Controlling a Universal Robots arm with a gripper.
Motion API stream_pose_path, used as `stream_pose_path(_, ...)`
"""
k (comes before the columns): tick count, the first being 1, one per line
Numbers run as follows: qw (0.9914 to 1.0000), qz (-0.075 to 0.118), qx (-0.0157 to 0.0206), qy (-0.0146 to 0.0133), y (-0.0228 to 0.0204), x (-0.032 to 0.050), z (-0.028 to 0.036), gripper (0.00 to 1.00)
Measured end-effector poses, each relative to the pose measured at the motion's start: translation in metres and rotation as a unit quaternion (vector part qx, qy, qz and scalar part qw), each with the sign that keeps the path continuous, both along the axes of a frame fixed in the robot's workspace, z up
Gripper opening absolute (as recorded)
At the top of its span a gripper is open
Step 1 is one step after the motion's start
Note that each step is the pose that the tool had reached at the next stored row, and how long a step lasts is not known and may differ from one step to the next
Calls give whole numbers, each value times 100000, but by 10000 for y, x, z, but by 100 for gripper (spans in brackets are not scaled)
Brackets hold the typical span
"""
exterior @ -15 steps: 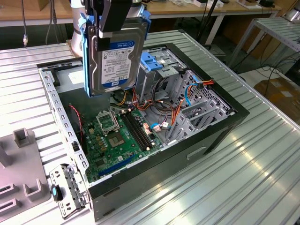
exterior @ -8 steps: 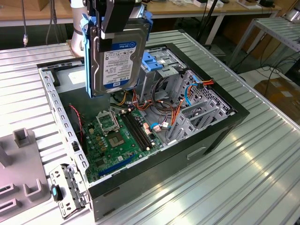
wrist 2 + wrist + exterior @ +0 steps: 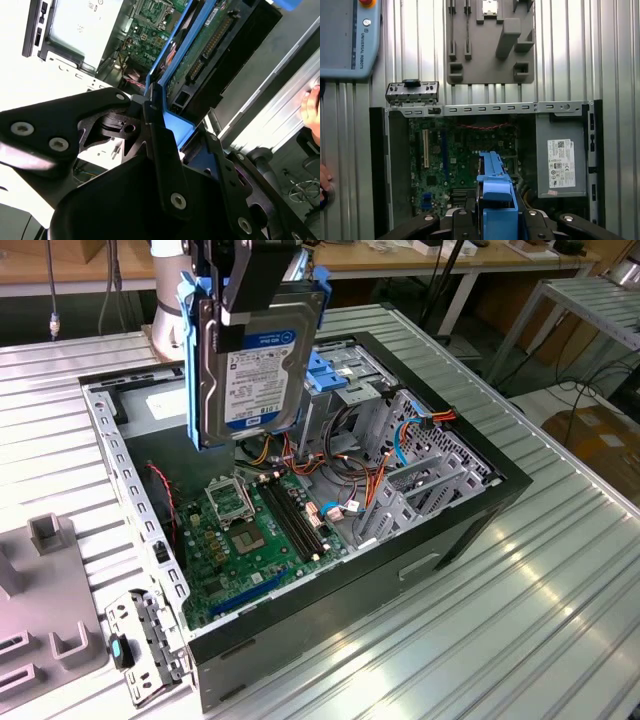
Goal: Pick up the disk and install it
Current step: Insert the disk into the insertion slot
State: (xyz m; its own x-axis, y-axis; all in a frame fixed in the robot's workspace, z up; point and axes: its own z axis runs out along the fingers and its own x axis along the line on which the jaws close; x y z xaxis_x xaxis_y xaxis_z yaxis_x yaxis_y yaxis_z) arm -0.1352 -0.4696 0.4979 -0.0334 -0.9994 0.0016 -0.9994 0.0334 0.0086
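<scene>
The disk [image 3: 255, 365], a silver hard drive with a white and blue label and blue side rails, hangs upright on edge above the open computer case [image 3: 480, 502]. My gripper [image 3: 245, 300] is shut on its upper end, over the back part of the case. In the second wrist view the black fingers [image 3: 159, 150] clamp the blue rail, and the disk's [image 3: 200, 55] green circuit side runs away from them. The first wrist view looks down the blue rail of the disk [image 3: 495, 182] onto the motherboard [image 3: 455, 165], with the gripper [image 3: 496, 215] around it.
Inside the case are a metal drive cage topped by a blue latch [image 3: 325, 372], bundles of cables and a grey power-supply box [image 3: 561, 162]. A grey fixture plate [image 3: 490, 40], a small metal bracket [image 3: 140, 640] and a teach pendant [image 3: 350, 40] lie on the ribbed table. A person's hand [image 3: 312, 107] is at the side.
</scene>
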Motion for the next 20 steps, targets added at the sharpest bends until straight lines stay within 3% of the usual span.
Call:
stream_pose_path(8,100000,-1,-30,-5,-42,23,-1,37)
stream_pose_path(20,100000,-3,-32,-3,-203,38,-2,37)
